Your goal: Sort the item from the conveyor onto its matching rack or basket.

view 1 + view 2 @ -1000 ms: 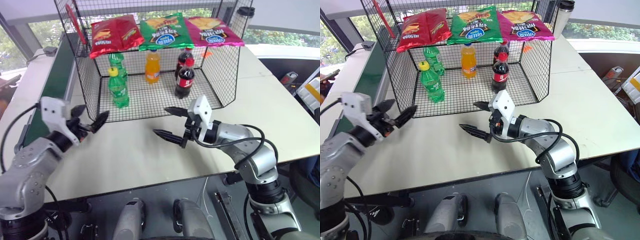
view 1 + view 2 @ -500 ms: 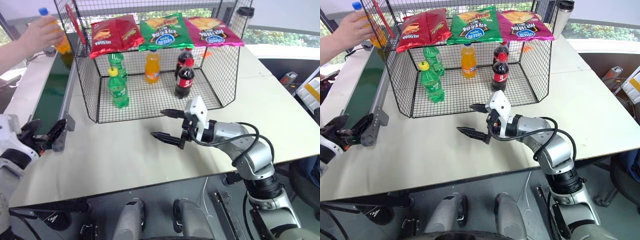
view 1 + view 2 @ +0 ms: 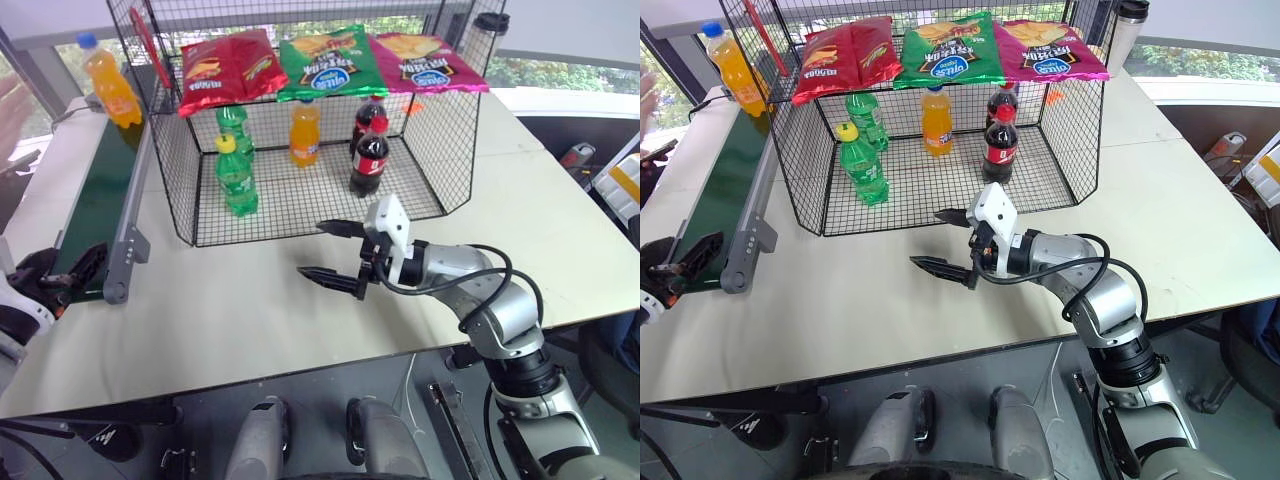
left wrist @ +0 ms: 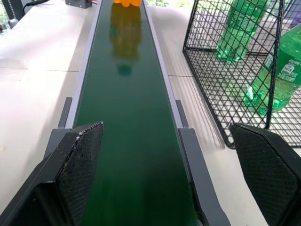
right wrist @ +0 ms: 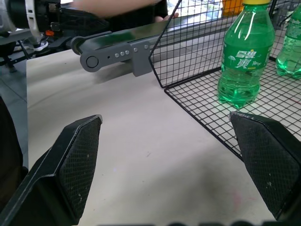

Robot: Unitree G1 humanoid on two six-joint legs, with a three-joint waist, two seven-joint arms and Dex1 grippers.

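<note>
Orange soda bottle (image 3: 111,88) upright on far end of conveyor (image 3: 98,205) — blue cap up, long axis vertical.
Wire cage (image 3: 445,130) holds 2 green bottles (image 3: 236,176), 1 orange bottle (image 3: 305,132), 2 cola bottles (image 3: 370,157), all standing on its pale floor; 3 chip bags (image 3: 330,61) lie on sloping top shelf. Left gripper (image 3: 62,279) at conveyor's near end, jaws wide, empty. Right gripper (image 3: 335,254) over table (image 3: 250,310) in front of cage — also spread wide, holding nothing.
</note>
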